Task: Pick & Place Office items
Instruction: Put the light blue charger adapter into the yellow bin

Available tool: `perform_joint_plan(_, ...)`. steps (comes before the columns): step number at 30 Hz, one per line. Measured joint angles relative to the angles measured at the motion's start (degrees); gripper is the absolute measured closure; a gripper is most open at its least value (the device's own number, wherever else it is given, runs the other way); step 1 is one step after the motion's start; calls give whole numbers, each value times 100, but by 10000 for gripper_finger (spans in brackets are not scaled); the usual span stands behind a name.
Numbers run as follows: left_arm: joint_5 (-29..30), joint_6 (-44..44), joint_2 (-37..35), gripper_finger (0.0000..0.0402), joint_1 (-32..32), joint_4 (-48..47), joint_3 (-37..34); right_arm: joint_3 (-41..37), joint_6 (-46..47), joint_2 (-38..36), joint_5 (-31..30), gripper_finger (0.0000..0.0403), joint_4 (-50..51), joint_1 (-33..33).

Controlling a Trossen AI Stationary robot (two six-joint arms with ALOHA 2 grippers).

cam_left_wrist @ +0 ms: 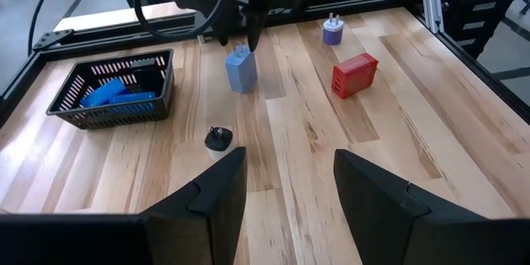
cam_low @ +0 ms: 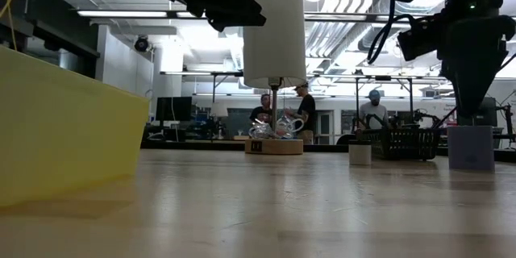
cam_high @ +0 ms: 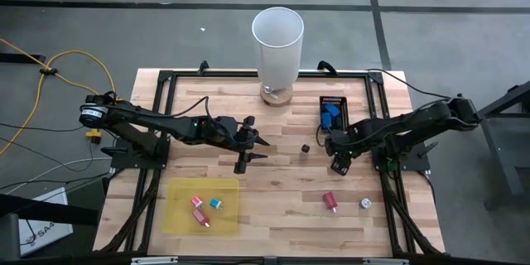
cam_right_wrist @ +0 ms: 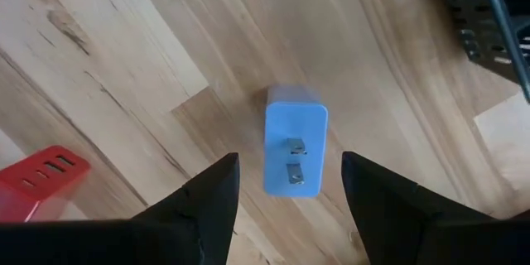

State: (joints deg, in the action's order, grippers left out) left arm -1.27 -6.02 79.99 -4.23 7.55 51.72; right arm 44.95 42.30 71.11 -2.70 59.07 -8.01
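Observation:
A light blue plug block (cam_right_wrist: pixel 294 132) stands on the wood table with its two prongs up. My right gripper (cam_right_wrist: pixel 290 163) hangs just above it, pointing down and open, one finger on each side and touching nothing; the left wrist view shows it (cam_left_wrist: pixel 248 37) over the block (cam_left_wrist: pixel 240 73). A red block (cam_high: pixel 330 201), a whitish round piece (cam_high: pixel 364 204) and a small black piece (cam_high: pixel 305 147) lie nearby. My left gripper (cam_high: pixel 258 149) waits open mid-table, above the surface. Red, pink and teal pieces lie on the yellow sheet (cam_high: pixel 178 215).
A black basket (cam_high: pixel 333 99) holding blue pieces stands at the far right, close behind my right gripper. A tall white cylinder (cam_high: pixel 277 45) on a wooden base stands at the far middle. Bare wood lies between the two arms and along the near edge.

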Motion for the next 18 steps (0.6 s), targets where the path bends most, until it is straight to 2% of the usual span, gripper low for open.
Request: perform_joint_plan(18,-1,0,0,227,0,0,0,0,13,197,-179,201,-105,0)
